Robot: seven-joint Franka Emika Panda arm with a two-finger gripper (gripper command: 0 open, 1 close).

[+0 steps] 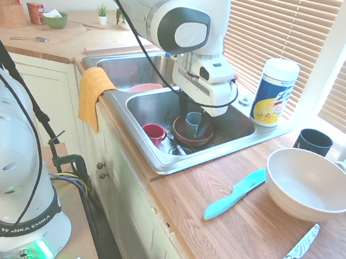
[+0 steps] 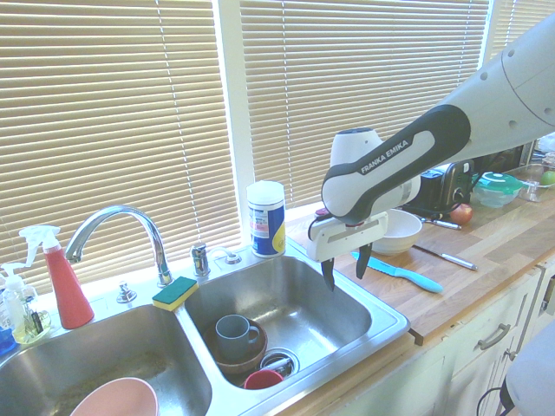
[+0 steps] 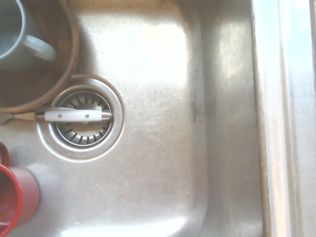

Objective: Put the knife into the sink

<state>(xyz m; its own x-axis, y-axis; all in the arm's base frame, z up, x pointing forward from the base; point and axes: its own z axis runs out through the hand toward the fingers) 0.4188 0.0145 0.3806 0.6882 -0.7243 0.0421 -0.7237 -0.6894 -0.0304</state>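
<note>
The turquoise plastic knife lies flat on the wooden counter to the right of the sink, also seen past the arm as the knife. The steel double sink has its right basin under my gripper. The gripper hangs above that basin, pointing down, open and holding nothing. It is well over a hand's width from the knife, on the sink side. The wrist view looks straight down on the sink floor and its drain.
In the right basin sit a brown bowl with a grey mug, a red cup and a white-handled utensil across the drain. A large white bowl, a metal knife, a black mug and a wipes canister stand near the turquoise knife.
</note>
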